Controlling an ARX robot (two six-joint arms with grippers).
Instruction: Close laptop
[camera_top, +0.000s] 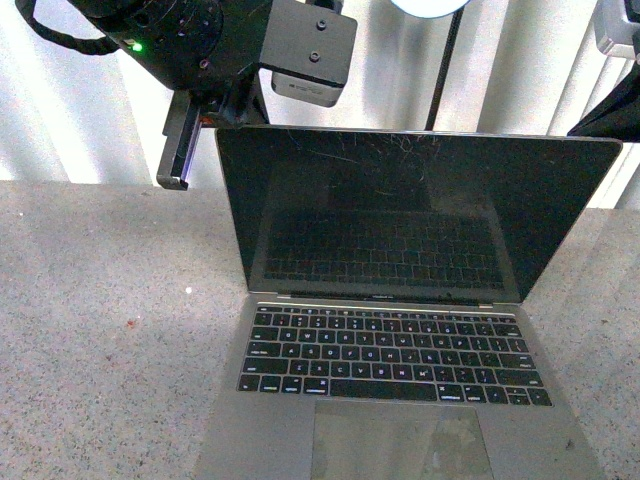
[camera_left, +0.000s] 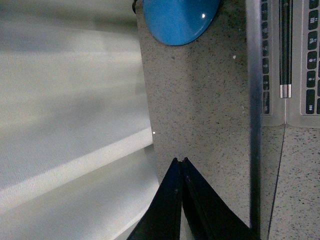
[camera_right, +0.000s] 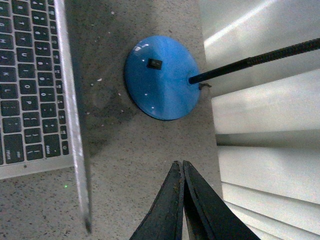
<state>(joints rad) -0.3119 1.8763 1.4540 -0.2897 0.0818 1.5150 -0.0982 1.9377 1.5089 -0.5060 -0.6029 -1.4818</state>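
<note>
Laptop (camera_top: 400, 330) stood open on the bench (camera_top: 100, 300). I read left claw (camera_left: 179, 161) and right claw (camera_right: 179, 164) pinched narrow, both behind its lid (camera_top: 420, 200). Risk: an off-centre push could skid or slam it.

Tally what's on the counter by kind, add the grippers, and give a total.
laptop: 1
blue-based lamp: 1
grippers, both with jaws shut: 2 (left gripper, right gripper)
Total: 4
</note>
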